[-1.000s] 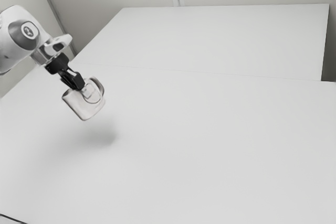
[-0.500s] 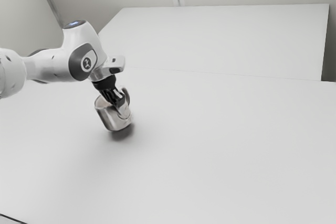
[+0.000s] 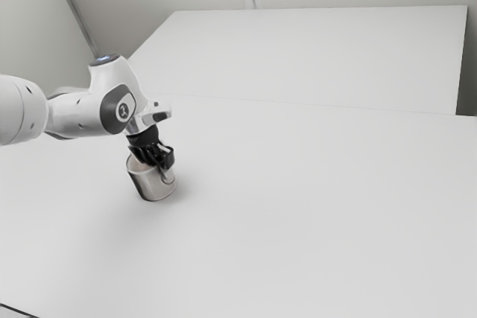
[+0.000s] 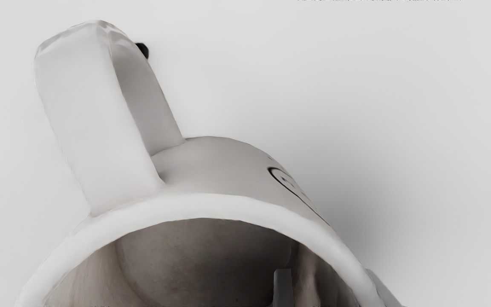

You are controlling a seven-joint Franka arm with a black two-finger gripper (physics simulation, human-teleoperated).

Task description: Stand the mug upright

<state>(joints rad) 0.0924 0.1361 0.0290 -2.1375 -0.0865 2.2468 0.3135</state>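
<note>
The gripper point(image 3: 159, 163) is at the mug's opening in the exterior view, pointing down. The grey-white mug point(image 3: 151, 184) looks close to upright, its opening upward; whether its base rests on the table or hangs just above it, I cannot tell. In the wrist view my gripper point(image 4: 333, 284) is open around the wall of the mug point(image 4: 224, 166), one finger inside the cup and the other outside. The handle stands out from the mug's side, away from the part of the wall between the fingers. The lower ends of the fingers are partly hidden.
The white table point(image 3: 298, 214) spreads around the mug, with a soft shadow beside its base. A second white surface point(image 3: 313, 57) lies beyond it at the back, before pale walls. A dark cable or edge shows at the exterior view's lower left corner.
Lifted and tipped a second ago, the mug has come down with my hand and turned nearer upright. Over the last half second both have shifted slightly toward the exterior view's left and lower.
</note>
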